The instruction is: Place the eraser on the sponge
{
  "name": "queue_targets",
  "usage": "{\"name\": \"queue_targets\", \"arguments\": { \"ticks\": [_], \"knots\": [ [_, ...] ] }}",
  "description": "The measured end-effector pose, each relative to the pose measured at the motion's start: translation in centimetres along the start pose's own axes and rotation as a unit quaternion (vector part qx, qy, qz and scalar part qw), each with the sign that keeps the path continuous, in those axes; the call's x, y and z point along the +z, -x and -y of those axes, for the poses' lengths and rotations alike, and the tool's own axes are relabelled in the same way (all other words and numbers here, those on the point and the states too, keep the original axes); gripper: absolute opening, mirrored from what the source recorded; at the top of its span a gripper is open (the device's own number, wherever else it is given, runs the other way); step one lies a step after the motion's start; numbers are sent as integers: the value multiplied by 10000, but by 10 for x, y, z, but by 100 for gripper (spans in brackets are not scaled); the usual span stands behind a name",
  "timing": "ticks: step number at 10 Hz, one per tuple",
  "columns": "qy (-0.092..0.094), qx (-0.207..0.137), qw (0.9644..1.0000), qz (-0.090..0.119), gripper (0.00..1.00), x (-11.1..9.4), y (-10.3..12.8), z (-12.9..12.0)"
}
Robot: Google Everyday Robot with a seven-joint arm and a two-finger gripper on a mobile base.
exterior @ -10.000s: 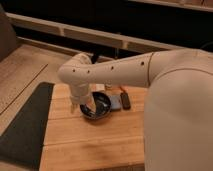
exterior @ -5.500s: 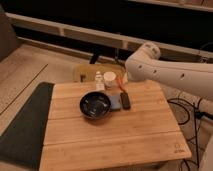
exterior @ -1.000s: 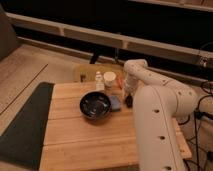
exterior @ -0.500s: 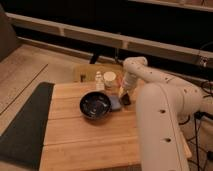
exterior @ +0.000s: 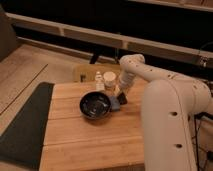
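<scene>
The white arm [exterior: 167,120] is seen rising as a broad column from the lower right corner, over the right part of the wooden table [exterior: 85,145]. Its upper link is carried leftward to a rounded elbow above the far edge of the table, and from there the forearm is bent steeply down and slightly toward the camera. The claw [exterior: 121,94] is held low at the end of this last link, pointing down just above the table top, right of the round black bowl [exterior: 96,106]. Its fingers are brought together. The eraser [exterior: 123,100] is found directly under the claw tip as a small dark block. The two dark shapes merge, so it cannot be told whether the block is actually clamped. The pale-blue sponge [exterior: 115,103] is laid flat on the table just left of the eraser, wedged between it and the rim of the bowl. A small clear bottle [exterior: 99,80] and a pale cup [exterior: 109,79] are set side by side behind the bowl, near the far edge. A dark mat [exterior: 25,125] is spread on the floor to the left of the table
</scene>
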Motion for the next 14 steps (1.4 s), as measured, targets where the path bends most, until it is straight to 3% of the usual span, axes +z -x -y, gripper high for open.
{"name": "queue_targets", "arguments": {
  "ticks": [5, 10, 14],
  "knots": [
    [117, -353, 9991, -189, 2, 13, -4, -28],
    [135, -430, 9987, -245, 43, 17, -2, -34],
    [136, -429, 9987, -243, 43, 17, -2, -34]
  ]
}}
